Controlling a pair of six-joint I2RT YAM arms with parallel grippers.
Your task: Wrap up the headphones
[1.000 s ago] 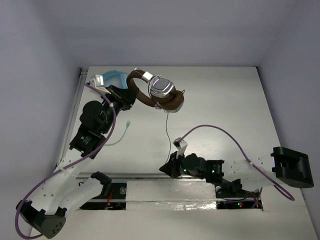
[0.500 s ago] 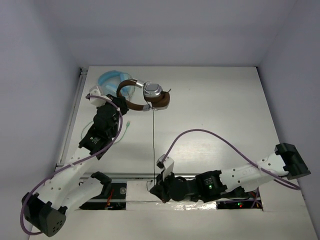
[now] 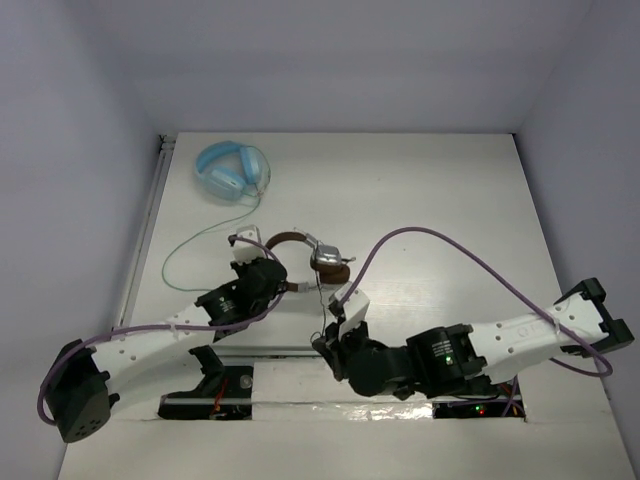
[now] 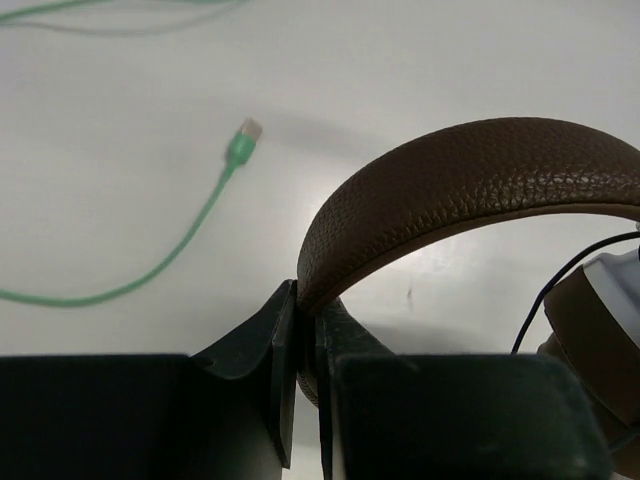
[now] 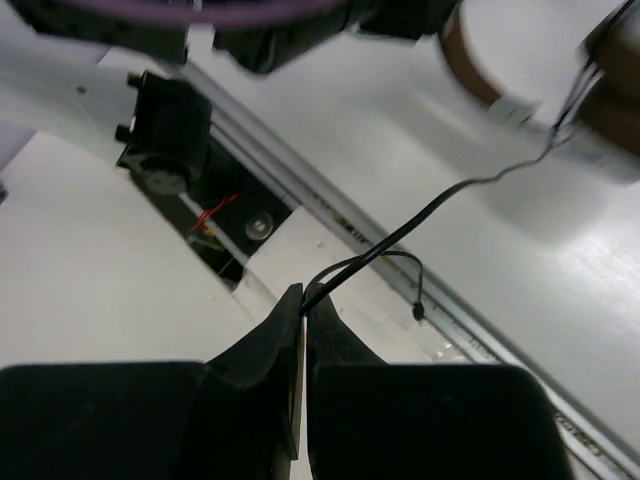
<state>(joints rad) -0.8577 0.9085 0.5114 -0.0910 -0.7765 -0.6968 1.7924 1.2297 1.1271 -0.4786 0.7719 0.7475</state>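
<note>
Light blue headphones point(image 3: 230, 172) lie upper left on the counter point(image 3: 450, 200), green cable point(image 3: 190, 245) trailing. At centre, the left end effector point(image 4: 305, 320) clamps the brown headphones point(image 3: 322, 258) by the headband point(image 4: 470, 170). The right end effector point(image 5: 303, 300) pinches their black cable point(image 5: 440, 205) just below.

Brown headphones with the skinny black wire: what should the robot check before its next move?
1. Left gripper jaws shut on the dark brown leather headband: ok.
2. Right gripper jaws shut on the thin black cable: ok.
3. Black cable slack, not strained: ok.
4. Pale green cable apart from the headband: ok.
5. Light blue headphones lying apart from the headband: ok.
6. Black cable's plug end found: cannot tell.
</note>
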